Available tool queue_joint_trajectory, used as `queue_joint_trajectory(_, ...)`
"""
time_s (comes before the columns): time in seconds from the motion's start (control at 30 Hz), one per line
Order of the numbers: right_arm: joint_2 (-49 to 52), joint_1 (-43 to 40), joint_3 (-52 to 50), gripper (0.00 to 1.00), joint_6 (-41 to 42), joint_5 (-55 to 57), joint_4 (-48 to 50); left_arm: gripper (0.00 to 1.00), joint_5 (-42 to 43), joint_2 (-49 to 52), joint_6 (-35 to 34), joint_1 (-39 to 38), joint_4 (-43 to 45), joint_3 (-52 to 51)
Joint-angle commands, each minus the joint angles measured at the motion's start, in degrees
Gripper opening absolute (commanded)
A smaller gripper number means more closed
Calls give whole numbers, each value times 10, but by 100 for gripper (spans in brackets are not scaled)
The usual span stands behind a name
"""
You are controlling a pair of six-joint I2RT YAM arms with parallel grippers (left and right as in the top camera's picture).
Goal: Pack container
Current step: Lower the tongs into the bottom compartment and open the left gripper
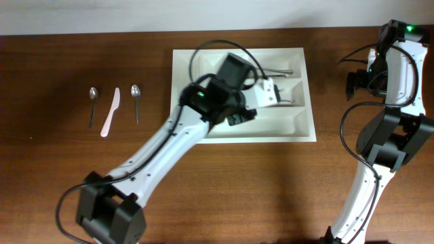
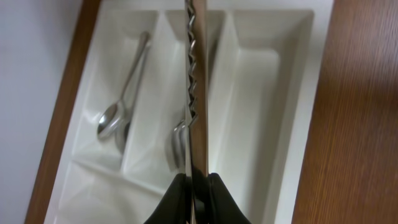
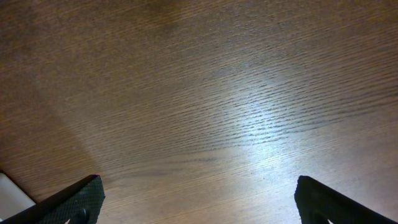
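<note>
Left tool (image 2: 198, 182) clamped on knife (image 2: 194, 93) (serrated, edge-on) over tray (image 2: 292, 50) | right tool (image 3: 200, 200) wide apart above table (image 3: 217, 93) | spoon (image 2: 121, 102) lying in tray slot

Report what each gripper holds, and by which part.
Left gripper: a serrated metal knife, pinched at its smooth end. Right gripper: open, nothing held.

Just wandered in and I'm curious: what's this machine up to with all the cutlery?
The left arm's fingers are shut on a serrated metal knife, holding it over the white cutlery tray. A spoon already lies in one slot and another metal piece in the next. Two more spoons and a pale plastic knife lie on the table to the side. The right arm's fingers hang open over bare wood, holding nothing.
</note>
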Motion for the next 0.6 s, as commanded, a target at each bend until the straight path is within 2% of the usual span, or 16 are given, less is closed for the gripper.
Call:
queue_joint_trajectory(0.0,-25,-2,1,99,1,5,0,2,-65,42,42,-33,10,7)
queue_joint_trajectory(0.27,-25,-2,1,99,1,5,0,3,-68,87,42,-50,-4,7)
queue_joint_trajectory(0.57,-25,-2,1,99,1,5,0,9,-72,115,42,-49,-17,7)
